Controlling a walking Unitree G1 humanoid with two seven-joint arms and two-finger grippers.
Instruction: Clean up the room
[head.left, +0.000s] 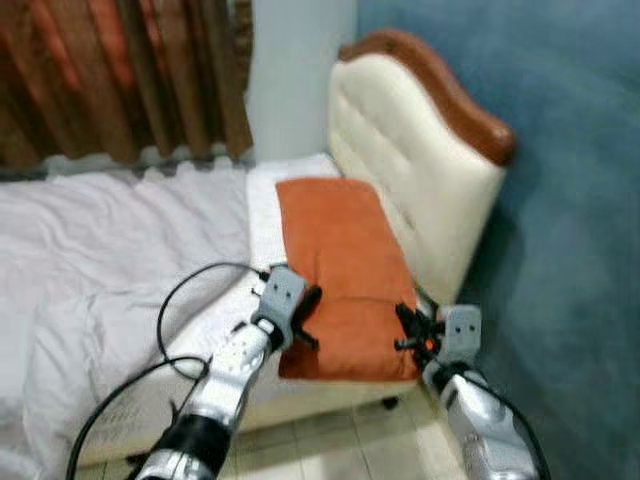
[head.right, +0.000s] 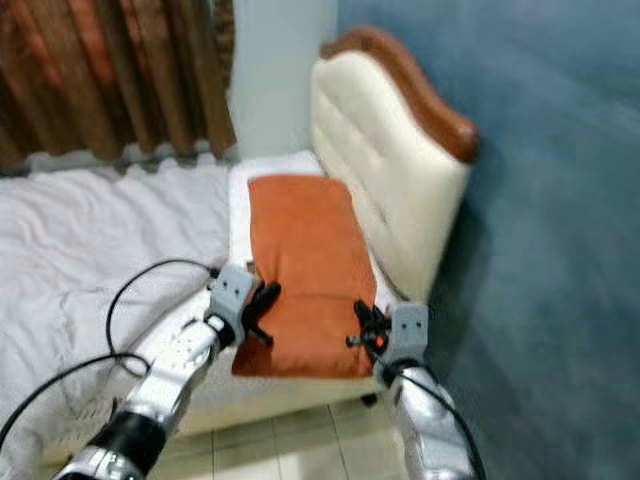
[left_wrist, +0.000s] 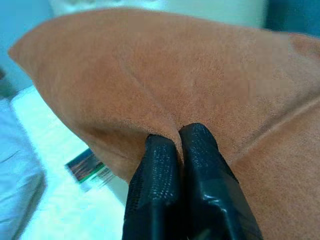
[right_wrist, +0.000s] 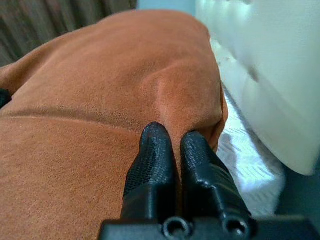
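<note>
Two grippers pinch the same orange pillow, which is held above the white bed just in front of the cream headboard. From the head camera, the left gripper sits at the pillow's near edge at about 8 o'clock, and the right gripper at its 5 o'clock corner. The wrist cameras show what the head views blur: the left fingertips clenched on a fold of fabric, and the right fingertips nipping a raised ridge near the corner. Below the pillow, the left wrist view catches a small green-and-white packet, its print too blurred to read. Brown curtains hang behind the bed, a blue wall stands beside the headboard, and pale floor tiles lie below.
</note>
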